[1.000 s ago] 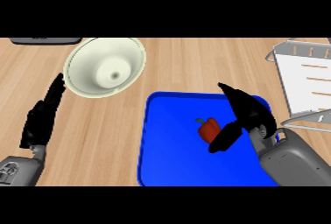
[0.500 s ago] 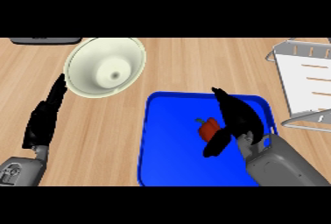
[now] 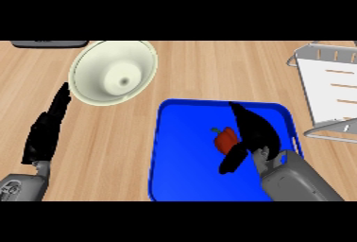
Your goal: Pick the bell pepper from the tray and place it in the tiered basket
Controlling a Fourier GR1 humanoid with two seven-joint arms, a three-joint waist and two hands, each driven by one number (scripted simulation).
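A small red bell pepper (image 3: 225, 139) with a green stem lies near the middle of the blue tray (image 3: 182, 160). My right hand (image 3: 254, 132) hovers over the tray right beside the pepper, open, its straight fingers along the pepper's right side and its thumb below it. Part of the pepper is hidden behind that hand. The white wire tiered basket (image 3: 336, 90) stands at the far right edge. My left hand (image 3: 47, 130) rests open at the left, fingers pointing up.
A cream-coloured bowl (image 3: 114, 72) stands upright on the wooden counter at the upper left of the tray. A dark grey object (image 3: 50, 43) shows at the top left edge.
My right hand has shifted left and nearer to the pepper, now partly covering it. The left hand has not moved.
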